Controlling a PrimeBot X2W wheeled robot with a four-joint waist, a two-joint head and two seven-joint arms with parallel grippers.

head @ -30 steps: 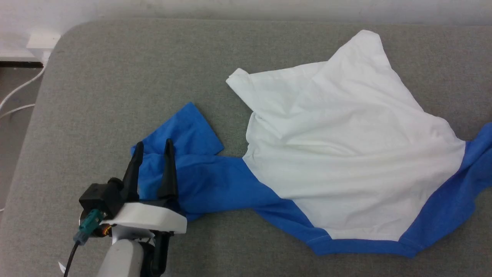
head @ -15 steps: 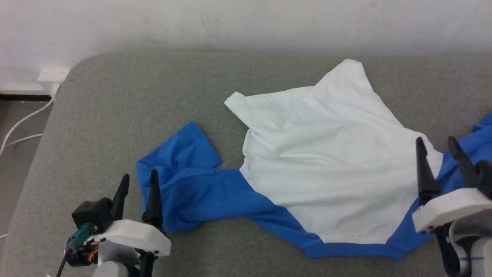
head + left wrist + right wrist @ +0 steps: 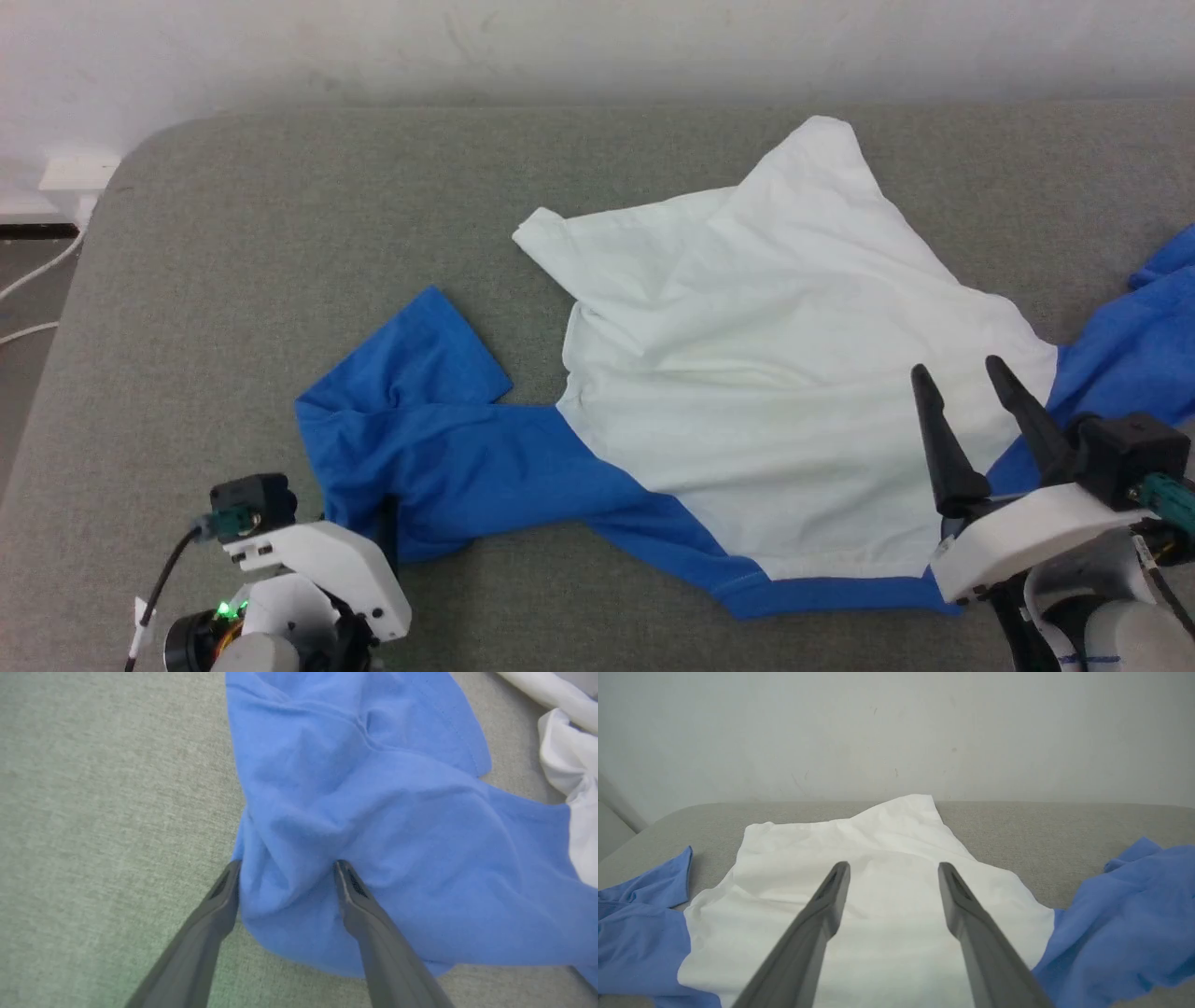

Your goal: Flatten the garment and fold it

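Note:
The garment [image 3: 775,373] lies crumpled on the grey surface, its white body in the middle and a blue sleeve [image 3: 420,439] bunched at the left. Another blue sleeve [image 3: 1130,345] trails off to the right. My left gripper [image 3: 287,868] is open and tipped down at the left sleeve's near corner. One finger is at the sleeve's edge, the other rests on the fabric, and a blue fold [image 3: 289,858] bulges between them. Its white housing [image 3: 317,569] sits at the lower left. My right gripper [image 3: 957,369] is open above the white body's right side, holding nothing.
The grey upholstered surface [image 3: 280,233] has a rounded far-left corner and ends at a white wall [image 3: 597,47]. Past its left edge are a white socket [image 3: 70,173] and cables [image 3: 28,280] on the floor. Bare grey fabric lies left of the sleeve.
The camera has shifted. My left gripper drew back from the sleeve's middle to its near-left corner and tilted down. My right gripper came into view and moved left over the white body.

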